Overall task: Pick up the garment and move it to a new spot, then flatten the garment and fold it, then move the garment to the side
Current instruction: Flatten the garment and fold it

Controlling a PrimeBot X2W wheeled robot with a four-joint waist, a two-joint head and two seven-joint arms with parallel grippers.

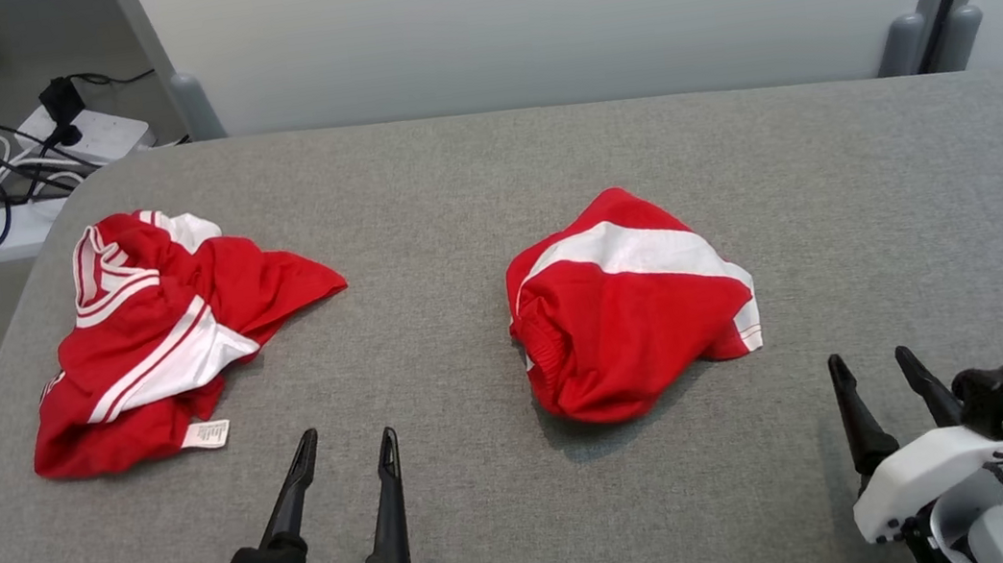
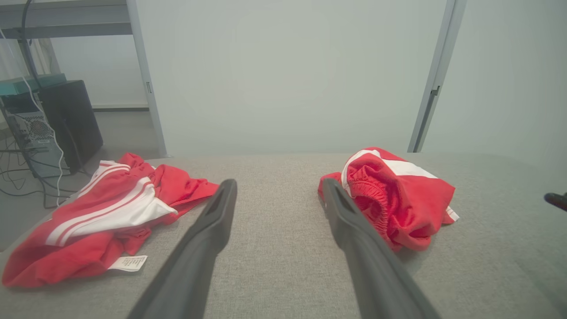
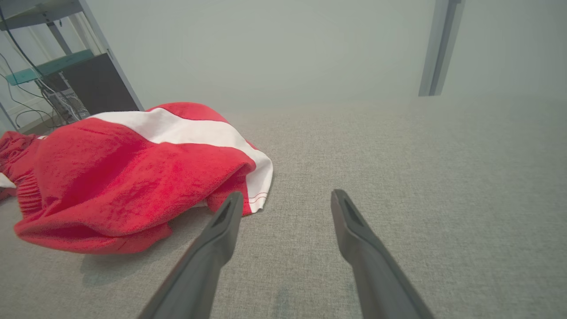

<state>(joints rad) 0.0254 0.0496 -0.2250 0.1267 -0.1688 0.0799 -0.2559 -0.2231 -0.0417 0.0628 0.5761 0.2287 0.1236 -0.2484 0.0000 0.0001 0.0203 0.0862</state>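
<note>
Garment: red bunched cloth garment with a broad white stripe (image 1: 630,303), lying crumpled midway across the grey fabric-covered surface (image 1: 496,534), untouched.
Right claw (image 1: 868,357): standing released, grasping nothing, hovering near the garment's right hem.
Left claw (image 1: 348,434): likewise gaping, empty, pointing between the two heaps.
Step in hand: probably reaching in; pinching an outer hem rather than the bundled middle, lifting clear before carrying.
Nearby: second red white-striped crumpled garment (image 1: 160,336) with white tag (image 1: 207,435) occupying the left end, limiting free space there.
Beyond: white power strips and cables (image 1: 85,133) lying on the floor.

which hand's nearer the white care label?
Left. The left hand sits just right of the care label; the right hand is far right, past the other garment.
</note>
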